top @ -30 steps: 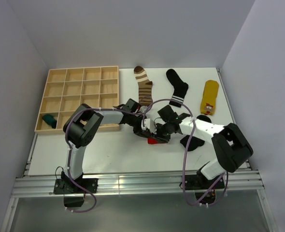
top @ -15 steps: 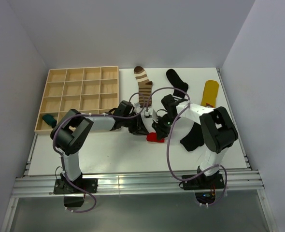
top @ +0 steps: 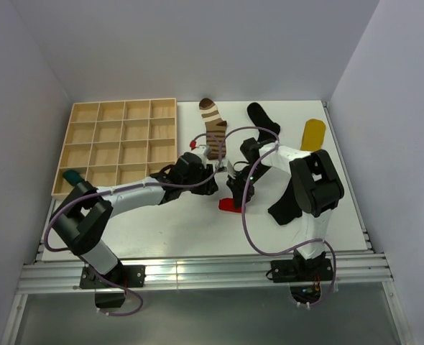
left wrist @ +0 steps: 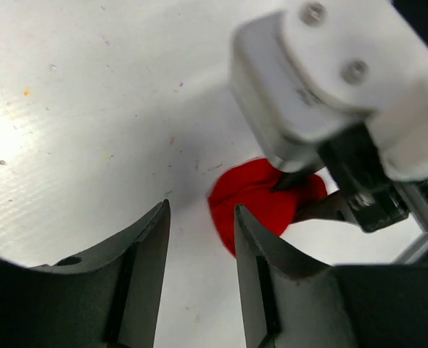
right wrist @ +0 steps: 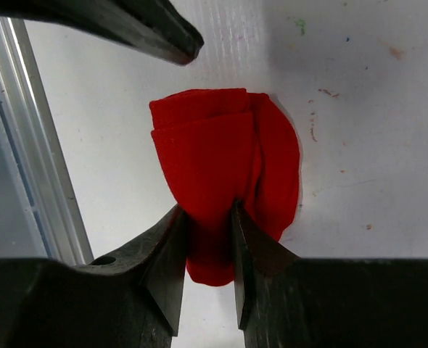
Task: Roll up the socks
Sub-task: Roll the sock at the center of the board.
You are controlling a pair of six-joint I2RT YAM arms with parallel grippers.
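Leftmost, a wooden tray (top: 123, 102) sits at the table's (top: 162, 230) back-left corner. A teal roll (top: 73, 177) is tucked in its near-left compartment, probably a finished sock parked out of the way. Toward the table's middle, the left gripper (left wrist: 202, 212) hangs low just beside the red sock (right wrist: 221, 159), its jaws apart with nothing between them. I judge that it stands clear so the other arm can work the roll. The right gripper (right wrist: 208, 210) is clamped on a fold of that sock, pinning the layers so they do not spring open. How tight the roll is underneath cannot be told. Near the back edge lie the striped sock (top: 213, 123) and the banded black sock (top: 261, 116), whose lower part is hidden by the right arm. The plain black sock (top: 287, 205) is partly covered too. The yellow sock (top: 312, 134) lies toward the back-right corner.
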